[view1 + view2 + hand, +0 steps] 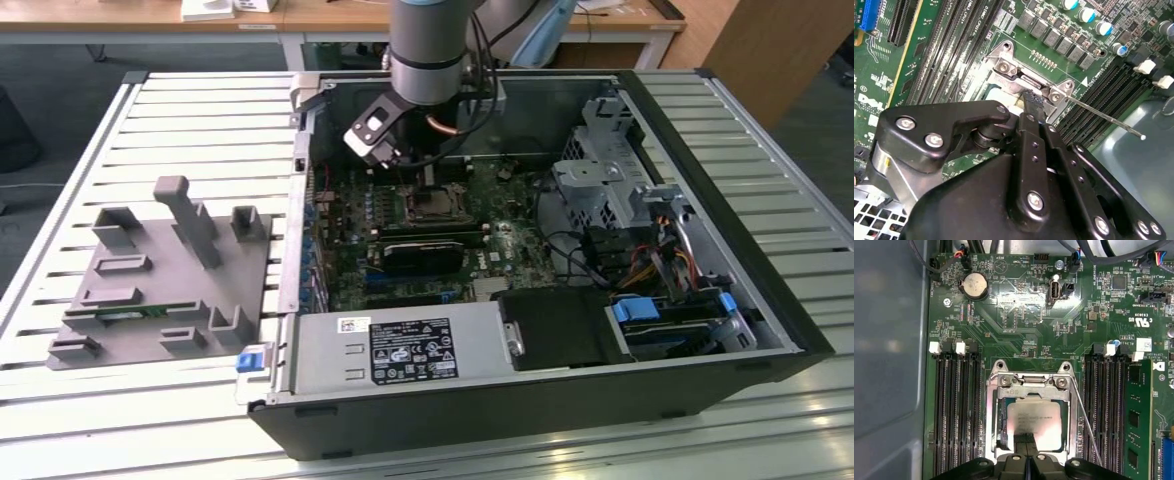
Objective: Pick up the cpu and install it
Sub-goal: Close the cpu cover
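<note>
The cpu, a small silvery square chip, lies flat inside the metal socket frame on the green motherboard in the first wrist view. My gripper hangs just over the chip's near edge, its two black fingers pressed together with nothing seen between them. In the second wrist view the joined fingertips reach down at the socket's hinged bracket, and whether they touch is unclear. In the exterior view the gripper stands inside the open computer case, right above the socket.
The thin socket lever sticks out beside the frame. Memory slots flank the socket, with a green memory stick in one. A black finned block, a power supply and a drive cage crowd the case. A grey fixture sits on the slatted table.
</note>
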{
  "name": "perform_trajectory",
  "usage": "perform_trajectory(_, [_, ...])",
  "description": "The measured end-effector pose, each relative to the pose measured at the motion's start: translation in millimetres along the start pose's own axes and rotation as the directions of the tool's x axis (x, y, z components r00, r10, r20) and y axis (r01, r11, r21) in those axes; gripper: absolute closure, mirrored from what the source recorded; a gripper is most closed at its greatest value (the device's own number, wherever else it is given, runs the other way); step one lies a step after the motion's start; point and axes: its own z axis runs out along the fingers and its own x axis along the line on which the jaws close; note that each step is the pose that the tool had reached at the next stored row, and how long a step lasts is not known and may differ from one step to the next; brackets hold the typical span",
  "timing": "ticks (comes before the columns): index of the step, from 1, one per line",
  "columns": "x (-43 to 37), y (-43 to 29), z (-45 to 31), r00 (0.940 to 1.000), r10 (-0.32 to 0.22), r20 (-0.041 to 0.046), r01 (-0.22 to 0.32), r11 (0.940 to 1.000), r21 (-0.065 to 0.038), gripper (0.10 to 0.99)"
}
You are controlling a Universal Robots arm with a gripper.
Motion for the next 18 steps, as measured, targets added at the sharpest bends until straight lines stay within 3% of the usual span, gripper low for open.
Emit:
perform_trajectory(5, [1.1,2.6,-0.2,1.0,0.0,-0.001,0.0,1.0,-0.001,0.98])
perform_trajectory(10, [1.2,2.8,-9.1,1.0,0.0,-0.0007,0.0,1.0,0.0,0.98])
perform_trajectory(14, [1.2,4.1,-9.1,1.0,0.0,-0.0008,0.0,1.0,0.0,0.98])
perform_trajectory(18, [1.2,9.9,-9.0,1.0,0.0,-0.0007,0.0,1.0,0.0,0.98])
